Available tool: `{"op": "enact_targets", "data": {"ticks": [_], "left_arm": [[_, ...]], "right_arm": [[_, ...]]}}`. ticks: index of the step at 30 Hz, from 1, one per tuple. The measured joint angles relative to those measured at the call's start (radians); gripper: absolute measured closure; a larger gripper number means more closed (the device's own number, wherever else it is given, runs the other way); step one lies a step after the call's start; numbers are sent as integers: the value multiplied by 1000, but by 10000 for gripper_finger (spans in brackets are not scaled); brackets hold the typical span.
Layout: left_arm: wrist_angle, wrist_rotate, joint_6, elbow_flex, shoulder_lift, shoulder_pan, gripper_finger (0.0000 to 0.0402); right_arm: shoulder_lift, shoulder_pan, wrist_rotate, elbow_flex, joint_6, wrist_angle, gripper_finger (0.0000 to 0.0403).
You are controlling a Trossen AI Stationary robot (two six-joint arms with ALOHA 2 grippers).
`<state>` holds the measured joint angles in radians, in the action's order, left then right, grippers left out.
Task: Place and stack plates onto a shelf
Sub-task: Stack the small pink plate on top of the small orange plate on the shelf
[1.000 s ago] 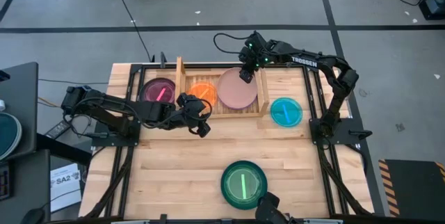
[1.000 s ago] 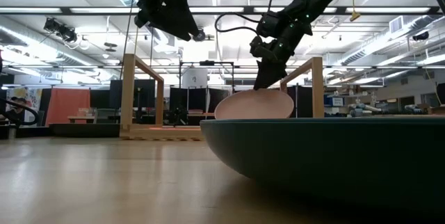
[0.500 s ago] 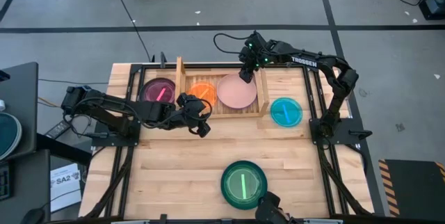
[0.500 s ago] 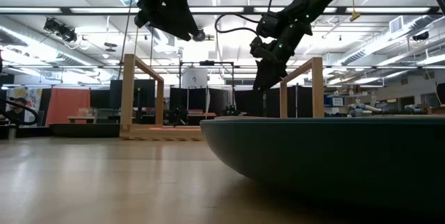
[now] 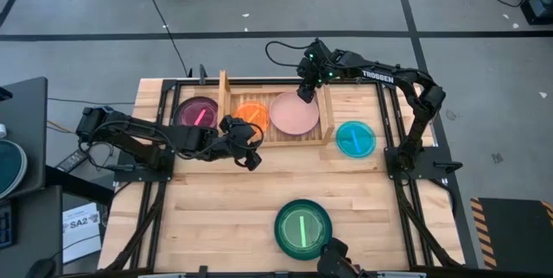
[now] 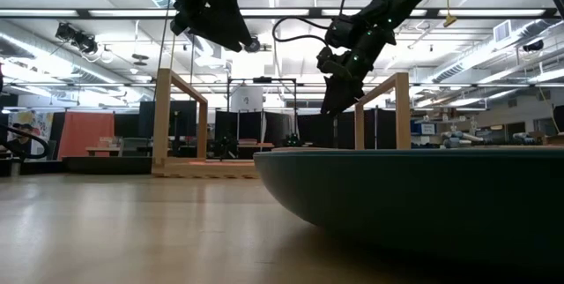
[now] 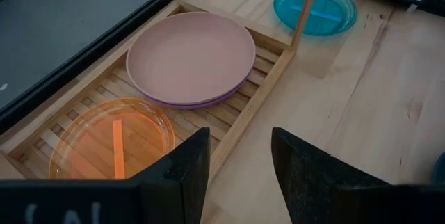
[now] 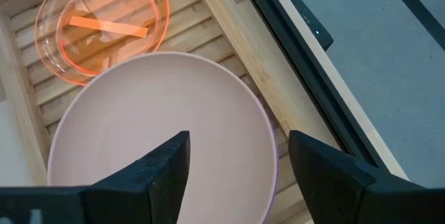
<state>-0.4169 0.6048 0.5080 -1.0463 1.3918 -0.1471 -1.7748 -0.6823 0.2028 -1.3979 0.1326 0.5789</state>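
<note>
Right claw (image 5: 304, 93), spread wide and empty, hovers over the pink plate (image 5: 295, 113) on the shelf (image 5: 326, 124); cyan plate (image 5: 355, 138) lies nearest, right; left claw (image 5: 251, 159) part-open, empty.

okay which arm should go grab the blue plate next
Right, probably. The cyan plate lies just outside the shelf on the right arm's side, and the right claw is open above the pink plate. The left claw is farther off.

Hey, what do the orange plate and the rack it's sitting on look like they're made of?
The orange plate looks like glossy translucent plastic: the slats show through it. The rack looks like pale unfinished wood, with visible grain and a matte surface.
</note>
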Motion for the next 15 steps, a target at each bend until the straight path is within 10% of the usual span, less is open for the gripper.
{"op": "enact_targets", "data": {"ticks": [15], "left_arm": [[-300, -12, -101, -180, 0, 9, 241]], "right_arm": [[0, 1, 0, 0, -7, -2, 155]]}}
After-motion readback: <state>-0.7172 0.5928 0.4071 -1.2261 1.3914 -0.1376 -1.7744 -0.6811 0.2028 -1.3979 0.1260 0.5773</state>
